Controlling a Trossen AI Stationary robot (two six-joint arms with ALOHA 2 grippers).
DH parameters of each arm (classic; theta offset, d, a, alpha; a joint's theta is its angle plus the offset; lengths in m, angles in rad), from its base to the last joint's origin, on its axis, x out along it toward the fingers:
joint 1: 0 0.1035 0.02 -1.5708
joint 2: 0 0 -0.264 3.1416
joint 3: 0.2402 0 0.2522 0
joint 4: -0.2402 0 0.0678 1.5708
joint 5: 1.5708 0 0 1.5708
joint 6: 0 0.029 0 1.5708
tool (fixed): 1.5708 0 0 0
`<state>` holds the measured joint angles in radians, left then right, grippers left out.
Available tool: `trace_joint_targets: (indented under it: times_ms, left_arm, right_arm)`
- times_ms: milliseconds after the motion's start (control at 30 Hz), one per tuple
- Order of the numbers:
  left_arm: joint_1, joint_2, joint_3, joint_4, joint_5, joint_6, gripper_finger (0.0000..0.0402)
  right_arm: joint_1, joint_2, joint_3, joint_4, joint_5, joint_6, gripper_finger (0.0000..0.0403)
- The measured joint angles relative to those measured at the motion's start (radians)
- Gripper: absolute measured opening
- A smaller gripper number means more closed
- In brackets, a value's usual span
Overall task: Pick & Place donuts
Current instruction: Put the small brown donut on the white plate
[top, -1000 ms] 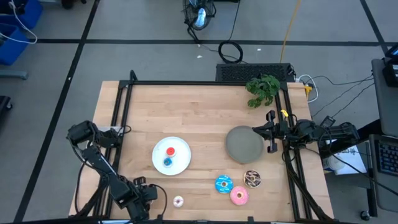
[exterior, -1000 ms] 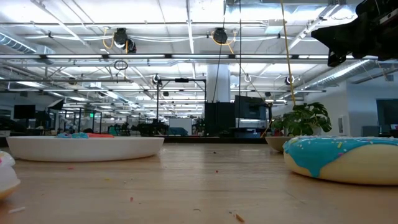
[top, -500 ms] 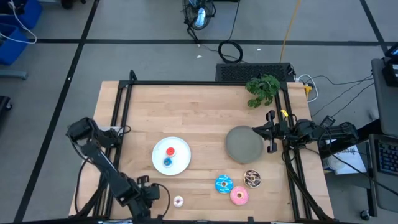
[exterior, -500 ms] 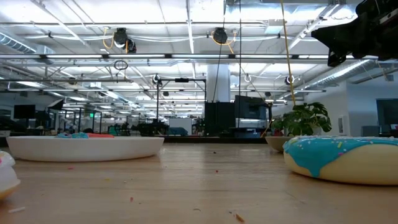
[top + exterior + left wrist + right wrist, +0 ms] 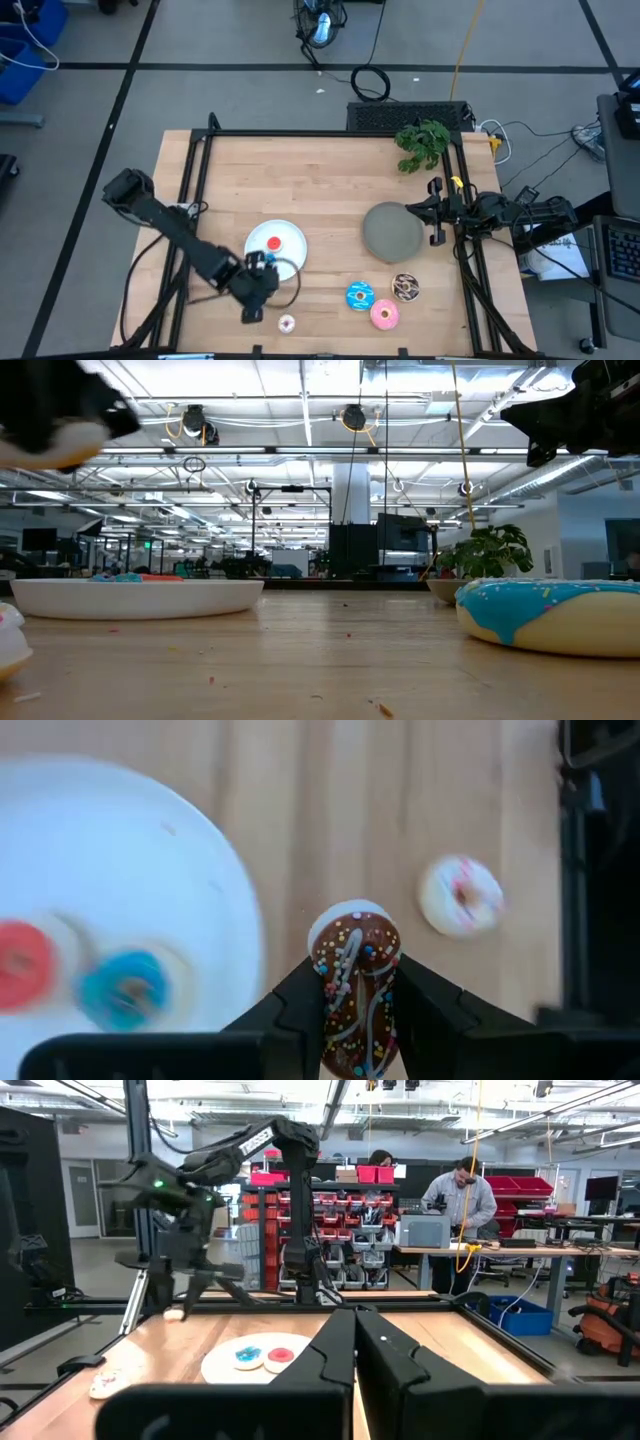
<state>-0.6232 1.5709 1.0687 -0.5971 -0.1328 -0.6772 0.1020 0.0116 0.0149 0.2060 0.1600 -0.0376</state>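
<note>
My left gripper point(image 5: 262, 270) hangs above the table at the white plate's point(image 5: 292, 262) near-left rim, shut on a tiny brown sprinkled donut point(image 5: 355, 960). Tiny red point(image 5: 274, 243) and blue point(image 5: 269, 261) donuts lie on that plate. A tiny pale pink donut point(image 5: 287, 323) lies flat on the wood close to the near edge. The larger blue point(image 5: 359, 296), brown sprinkled point(image 5: 406, 288) and pink point(image 5: 385, 315) donuts lie flat near the near-right corner. My right gripper point(image 5: 437, 212) waits shut at the right edge, beside the grey plate point(image 5: 393, 231). My left gripper pinches the tiny brown donut between its two fingers point(image 5: 300, 1010), which press on its rim point(image 5: 335, 982) at opposite sides. The fingers come from above, pointing down. The donut lies roughly flat in the hold, its sprinkled face toward the wrist camera, lifted clear of the table.
A small green plant point(image 5: 423, 143) stands at the far-right corner. A black frame rail point(image 5: 190, 200) runs along the table's sides. Bare wood lies across the far half and between the two plates. The right wrist view shows a person point(image 5: 462, 1198) in the room beyond.
My left gripper has swung from the table's near-left corner toward the right and far side, up to the white plate's near rim, mostly in the last half second. The pale pink donut has stayed where it was.
</note>
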Motion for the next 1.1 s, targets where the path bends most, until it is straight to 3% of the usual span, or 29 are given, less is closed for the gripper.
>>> trace_joint_targets:
  times_ms: [267, 733, 1100]
  left_arm:
    - [0.168, -0.054, 0.002, -0.007, 0.111, 0.068, 0.0103]
    - [0.197, -0.055, 0.002, -0.025, 0.171, 0.073, 0.0103]
    - [0.291, -0.054, 0.002, -0.026, 0.190, 0.162, 0.0103]
  right_arm:
    - [0.000, 0.000, 0.000, 0.000, 0.000, 0.000, 0.0000]
    - [0.000, 0.000, 0.000, 0.000, -0.003, 0.000, 0.0000]
    - [0.000, 0.000, 0.000, 0.006, -0.004, 0.000, 0.0000]
